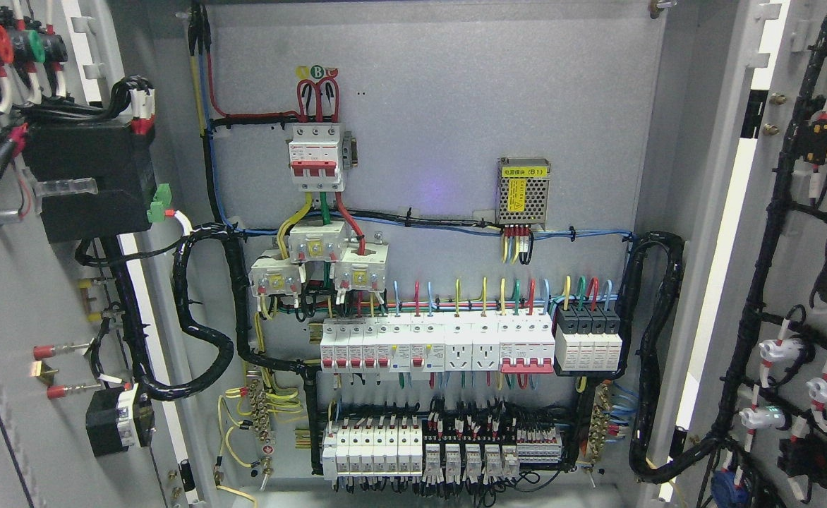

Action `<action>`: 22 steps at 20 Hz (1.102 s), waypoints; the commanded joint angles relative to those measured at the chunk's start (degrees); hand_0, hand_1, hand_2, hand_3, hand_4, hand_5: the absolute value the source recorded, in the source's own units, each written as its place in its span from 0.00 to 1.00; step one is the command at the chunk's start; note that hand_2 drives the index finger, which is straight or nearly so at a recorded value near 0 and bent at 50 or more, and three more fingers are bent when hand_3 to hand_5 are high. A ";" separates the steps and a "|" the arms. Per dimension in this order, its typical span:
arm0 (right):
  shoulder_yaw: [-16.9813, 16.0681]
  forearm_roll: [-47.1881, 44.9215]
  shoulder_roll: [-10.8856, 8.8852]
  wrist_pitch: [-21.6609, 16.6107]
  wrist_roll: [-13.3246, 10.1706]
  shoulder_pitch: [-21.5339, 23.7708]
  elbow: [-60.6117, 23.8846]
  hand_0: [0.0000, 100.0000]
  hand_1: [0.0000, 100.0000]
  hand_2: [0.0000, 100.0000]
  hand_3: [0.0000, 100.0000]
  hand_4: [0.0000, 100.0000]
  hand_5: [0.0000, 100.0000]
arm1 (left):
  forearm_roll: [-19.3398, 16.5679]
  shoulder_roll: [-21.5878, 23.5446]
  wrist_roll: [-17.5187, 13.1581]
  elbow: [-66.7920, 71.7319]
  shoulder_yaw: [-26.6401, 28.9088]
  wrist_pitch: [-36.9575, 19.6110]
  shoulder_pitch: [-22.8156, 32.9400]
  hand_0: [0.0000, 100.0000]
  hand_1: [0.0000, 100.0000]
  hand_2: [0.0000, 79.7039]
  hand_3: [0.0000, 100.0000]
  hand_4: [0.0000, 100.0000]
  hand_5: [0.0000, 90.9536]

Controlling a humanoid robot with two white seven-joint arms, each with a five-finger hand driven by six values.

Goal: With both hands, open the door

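Head view: an electrical cabinet stands wide open, its left door (pixel 4 296) and right door (pixel 801 282) swung out to either edge. Rows of circuit breakers (pixel 435 346) fill the back panel. Neither robot hand shows, so its fingers cannot be judged.

Both cabinet doors (pixel 4 296) swung open; breaker rows (pixel 435 346) exposed inside.
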 commanded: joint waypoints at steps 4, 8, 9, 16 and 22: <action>-7.13 -0.10 -3.32 -11.39 -0.51 5.51 -8.21 0.11 0.00 0.00 0.00 0.00 0.00 | 1.43 0.65 -0.24 -14.86 0.23 -4.05 -0.25 0.00 0.00 0.00 0.00 0.03 0.00; -9.94 -0.10 -4.73 -16.06 -0.60 8.84 -9.62 0.11 0.00 0.00 0.00 0.00 0.00 | 1.70 0.56 -0.24 -16.79 0.85 -4.76 -2.45 0.00 0.00 0.00 0.00 0.03 0.00; -10.99 -0.10 -4.99 -17.03 -0.60 9.64 -9.97 0.11 0.00 0.00 0.00 0.00 0.00 | 1.70 0.56 -0.24 -17.15 0.85 -5.46 -2.54 0.00 0.00 0.00 0.00 0.03 0.00; -16.27 -0.10 -5.17 -19.85 -0.60 10.79 -13.58 0.11 0.00 0.00 0.00 0.00 0.00 | 1.70 0.48 0.29 -20.31 0.85 -11.52 -4.12 0.00 0.00 0.00 0.00 0.03 0.00; -20.15 -0.19 -5.00 -21.95 -0.60 8.68 -14.02 0.11 0.00 0.00 0.00 0.00 0.00 | 1.61 0.21 0.29 -21.45 0.85 -16.97 -5.70 0.00 0.00 0.00 0.00 0.03 0.00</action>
